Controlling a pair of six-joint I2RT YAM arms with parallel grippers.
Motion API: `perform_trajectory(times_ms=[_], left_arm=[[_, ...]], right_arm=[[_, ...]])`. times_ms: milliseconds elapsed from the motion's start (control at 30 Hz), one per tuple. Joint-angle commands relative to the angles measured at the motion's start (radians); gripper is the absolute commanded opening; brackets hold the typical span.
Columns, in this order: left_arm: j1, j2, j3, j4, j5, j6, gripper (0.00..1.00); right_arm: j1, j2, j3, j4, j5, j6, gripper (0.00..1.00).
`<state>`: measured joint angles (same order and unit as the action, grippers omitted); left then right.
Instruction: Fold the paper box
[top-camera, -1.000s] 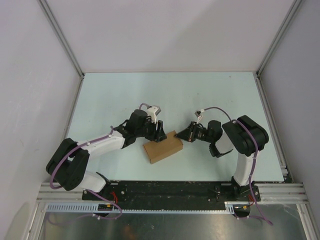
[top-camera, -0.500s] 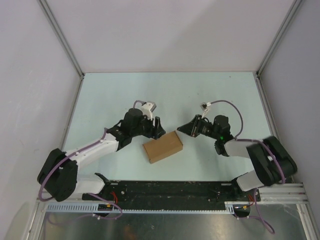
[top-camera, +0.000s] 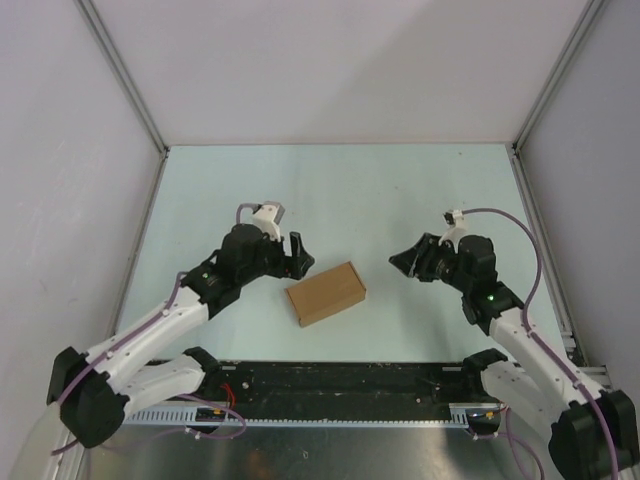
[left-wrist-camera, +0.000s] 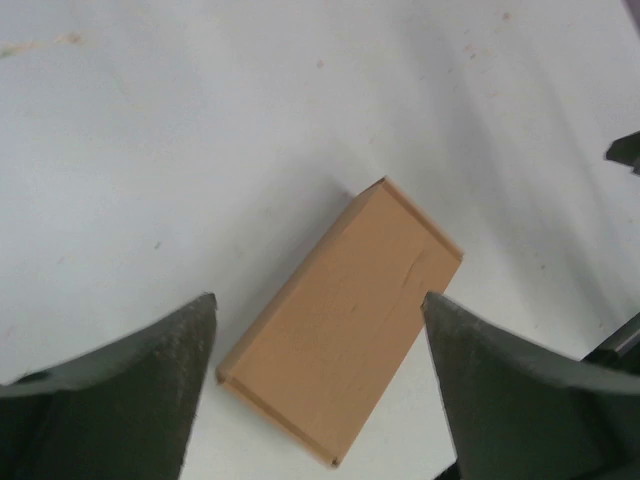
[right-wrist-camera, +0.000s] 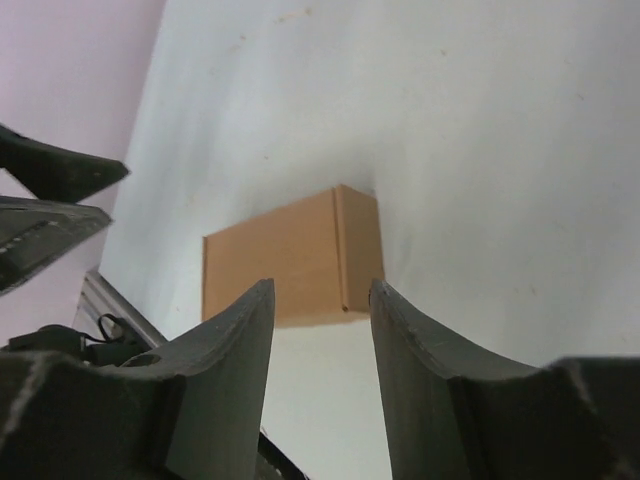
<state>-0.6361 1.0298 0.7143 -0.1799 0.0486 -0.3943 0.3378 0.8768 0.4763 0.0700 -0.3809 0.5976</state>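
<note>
The paper box (top-camera: 326, 292) is a closed brown cardboard carton lying flat on the pale table, free of both grippers. The left wrist view has the box (left-wrist-camera: 343, 334) below and between the spread fingers. My left gripper (top-camera: 298, 254) hovers open just up and left of it, empty; the left gripper (left-wrist-camera: 318, 300) has a wide gap between its fingertips. Off to the box's right my right gripper (top-camera: 400, 262) stands open and empty, a short way clear. From the right wrist, the box (right-wrist-camera: 290, 257) lies beyond the right gripper (right-wrist-camera: 320, 286), whose fingers are parted.
The pale table (top-camera: 400, 190) is bounded by white walls with metal corner posts (top-camera: 545, 100). A black rail (top-camera: 340, 385) with the arm bases runs along the near edge.
Both arms have drawn back from the box, left one to the left, right one to the right. The right gripper went from shut to open, and the left one opened wider. The box stayed put.
</note>
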Motion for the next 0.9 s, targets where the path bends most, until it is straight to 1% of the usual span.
perform_trajectory(times_ms=[0, 33, 100, 133, 200, 233, 267, 300, 400, 467, 500, 600, 767, 867], left_arm=[[0.007, -0.117, -0.036, -0.12, -0.137, -0.057, 0.93], [0.006, -0.14, -0.047, -0.136, -0.166, -0.064, 0.94], [0.007, -0.204, -0.065, -0.182, -0.193, -0.077, 0.98], [0.009, -0.224, -0.068, -0.197, -0.219, -0.081, 0.99], [0.009, -0.276, -0.079, -0.234, -0.243, -0.106, 1.0], [0.009, -0.287, -0.082, -0.243, -0.248, -0.11, 1.0], [0.009, -0.299, -0.084, -0.265, -0.268, -0.118, 1.0], [0.009, -0.315, -0.084, -0.277, -0.282, -0.141, 1.0], [0.009, -0.313, -0.076, -0.334, -0.345, -0.175, 1.0], [0.009, -0.309, -0.072, -0.374, -0.381, -0.19, 1.0], [0.009, -0.306, -0.07, -0.381, -0.386, -0.204, 1.0], [0.009, -0.316, -0.075, -0.394, -0.4, -0.219, 1.0], [0.007, -0.398, -0.095, -0.395, -0.42, -0.229, 1.0], [0.009, -0.445, -0.105, -0.405, -0.424, -0.218, 1.0]], right_arm=[[-0.013, -0.094, 0.024, -0.272, 0.079, -0.016, 0.51], [-0.013, -0.137, 0.024, -0.326, 0.105, -0.012, 0.56], [-0.016, -0.211, 0.022, -0.401, 0.154, 0.008, 0.61], [-0.016, -0.237, 0.024, -0.424, 0.169, 0.016, 0.68], [-0.016, -0.274, 0.025, -0.49, 0.218, 0.042, 0.77], [-0.017, -0.31, 0.027, -0.515, 0.241, 0.053, 0.89], [-0.017, -0.326, 0.027, -0.536, 0.261, 0.07, 0.95], [-0.016, -0.338, 0.027, -0.574, 0.295, 0.099, 1.0], [-0.014, -0.375, 0.027, -0.651, 0.37, 0.148, 1.0], [-0.011, -0.391, 0.031, -0.662, 0.379, 0.188, 1.0], [-0.011, -0.395, 0.033, -0.688, 0.445, 0.208, 1.0], [-0.011, -0.412, 0.045, -0.728, 0.531, 0.249, 1.0], [-0.013, -0.404, 0.045, -0.751, 0.612, 0.292, 1.0], [-0.013, -0.395, 0.044, -0.754, 0.628, 0.295, 1.0]])
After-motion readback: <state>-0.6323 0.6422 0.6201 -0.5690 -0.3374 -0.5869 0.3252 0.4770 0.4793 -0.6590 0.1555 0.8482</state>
